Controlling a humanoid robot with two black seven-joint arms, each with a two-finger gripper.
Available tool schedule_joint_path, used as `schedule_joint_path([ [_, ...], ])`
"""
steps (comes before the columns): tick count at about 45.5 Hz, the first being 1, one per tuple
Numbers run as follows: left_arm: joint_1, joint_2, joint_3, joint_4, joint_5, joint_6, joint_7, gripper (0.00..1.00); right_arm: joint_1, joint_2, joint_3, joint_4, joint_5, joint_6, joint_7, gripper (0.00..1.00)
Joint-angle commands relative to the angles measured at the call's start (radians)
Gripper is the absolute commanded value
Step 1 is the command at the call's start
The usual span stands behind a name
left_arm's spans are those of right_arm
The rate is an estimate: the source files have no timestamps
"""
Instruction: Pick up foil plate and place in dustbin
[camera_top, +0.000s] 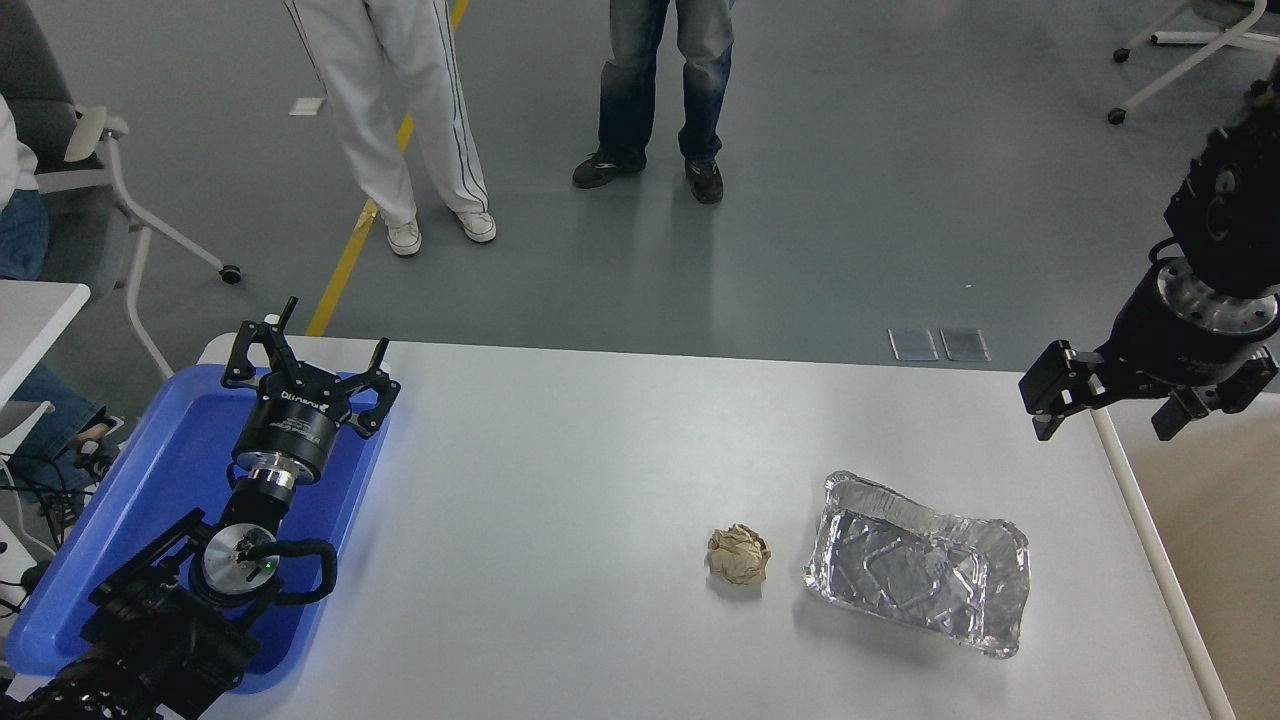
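Foil plate (918, 563) sits flat on the white table (560, 470), near-right part, open side up. Long axis runs left-right, slightly skewed: left end a bit farther, right end a bit nearer. Shiny silver rectangle, shallow, rim crinkled and dented, far-left corner pushed up, embossed lines on the bottom. Nothing touches it.

Crumpled tan paper ball (739, 555) lies just left of the plate, small gap between them.

Dustbin (1160, 570) stands off the table's right edge, cream rim running near-far beside the plate's right end, tan inside, mostly cut off by the frame.

Right gripper (1105, 412) hangs in the air above the table's far-right corner and the bin rim, well apart from the plate, fingers spread wide, holding nothing.

Left gripper (308, 362) is parked over the blue plastic tray (170, 470) at the table's left, fingers spread, empty.

Two people's legs (660, 90) stand on the grey floor beyond the table's far side. A seated person is partly visible at the far left edge.
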Motion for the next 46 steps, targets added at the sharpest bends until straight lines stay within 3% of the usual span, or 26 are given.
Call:
schedule_joint_path([
  [1, 0.0, 0.0, 0.0, 0.0, 0.0, 0.0, 0.0, 1.0, -0.162, -0.02, -0.011, -0.008, -0.011, -0.153, 0.0, 1.0],
  [15, 0.0, 0.0, 0.0, 0.0, 0.0, 0.0, 0.0, 1.0, -0.296, -0.028, 0.005, -0.056, -0.01, -0.483, 0.0, 1.0],
  [25, 0.0, 0.0, 0.0, 0.0, 0.0, 0.0, 0.0, 1.0, -0.357, -0.086, 0.017, -0.059, 0.001, -0.494, 0.0, 1.0],
  [46, 0.0, 0.0, 0.0, 0.0, 0.0, 0.0, 0.0, 1.0, -0.587, -0.089, 0.25, -0.145, -0.01, -0.498, -0.003, 1.0],
])
